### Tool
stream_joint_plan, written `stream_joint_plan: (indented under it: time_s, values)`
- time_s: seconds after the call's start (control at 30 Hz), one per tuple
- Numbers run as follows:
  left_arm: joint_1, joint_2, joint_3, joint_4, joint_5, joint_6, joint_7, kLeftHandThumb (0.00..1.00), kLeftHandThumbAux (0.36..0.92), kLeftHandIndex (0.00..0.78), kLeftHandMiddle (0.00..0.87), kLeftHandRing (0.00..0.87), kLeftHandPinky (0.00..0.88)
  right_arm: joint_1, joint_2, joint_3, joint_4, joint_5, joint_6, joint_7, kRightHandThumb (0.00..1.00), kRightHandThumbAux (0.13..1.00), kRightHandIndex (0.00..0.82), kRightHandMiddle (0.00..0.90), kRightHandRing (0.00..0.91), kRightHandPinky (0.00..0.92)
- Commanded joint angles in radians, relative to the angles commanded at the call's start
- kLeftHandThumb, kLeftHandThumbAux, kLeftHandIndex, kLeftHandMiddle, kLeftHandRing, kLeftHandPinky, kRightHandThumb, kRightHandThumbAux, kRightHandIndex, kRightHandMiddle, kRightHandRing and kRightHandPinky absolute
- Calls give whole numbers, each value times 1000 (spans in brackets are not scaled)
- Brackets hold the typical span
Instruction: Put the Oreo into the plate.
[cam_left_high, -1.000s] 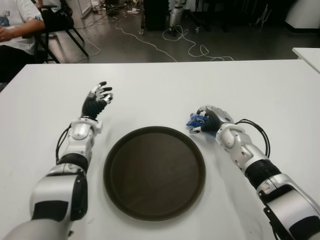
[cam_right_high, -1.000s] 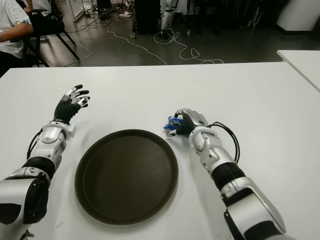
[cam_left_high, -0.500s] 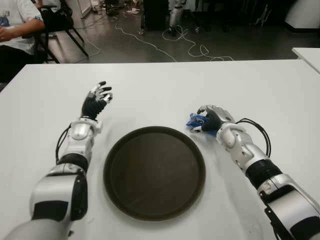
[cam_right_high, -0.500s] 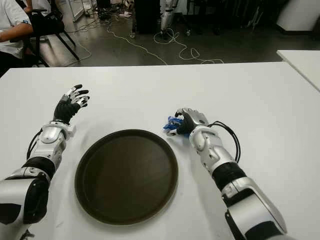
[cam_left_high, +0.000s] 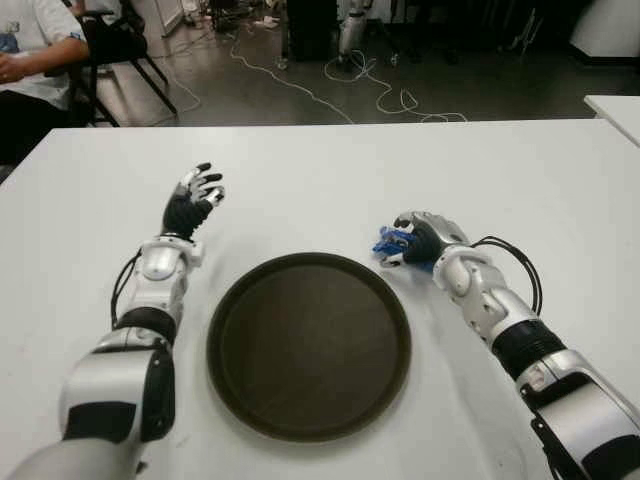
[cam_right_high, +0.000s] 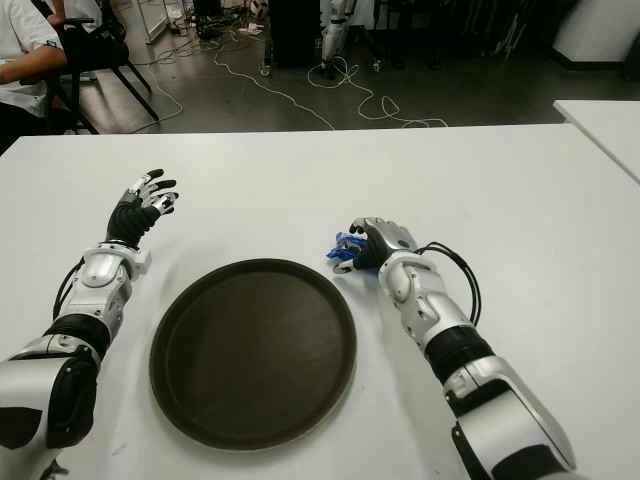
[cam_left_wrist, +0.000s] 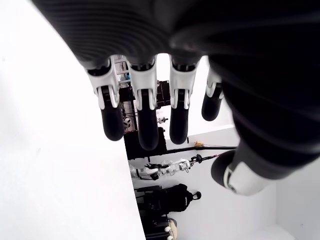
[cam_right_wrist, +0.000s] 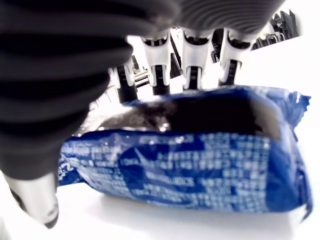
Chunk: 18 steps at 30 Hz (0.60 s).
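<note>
Overhead, from the eye views, I had one Oreo (cam_left_high: 391, 243) pack, one plate (cam_left_high: 309, 343) and two hands on the table (cam_left_high: 520, 180). My right hand (cam_left_high: 421, 240) sat just past the plate's far right rim, fingers still open around the blue pack, I judged ready to close on it. My left hand (cam_left_high: 192, 203) showed left of the plate, out of the way. Its wrist view had four fingers (cam_left_wrist: 141, 120) relaxed, holding nothing. The right wrist view showed fingers (cam_right_wrist: 159, 75) open behind the pack (cam_right_wrist: 200, 160).
</note>
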Motion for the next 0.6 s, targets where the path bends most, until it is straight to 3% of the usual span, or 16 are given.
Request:
stream_joint_plan:
  time_s: [0.6]
  values:
    - [3,1,2,-2,-1,-8,-4,186,671,122,208,198,199,25,-18,14,-91,-25,55,50,0,672,255,296,310,314]
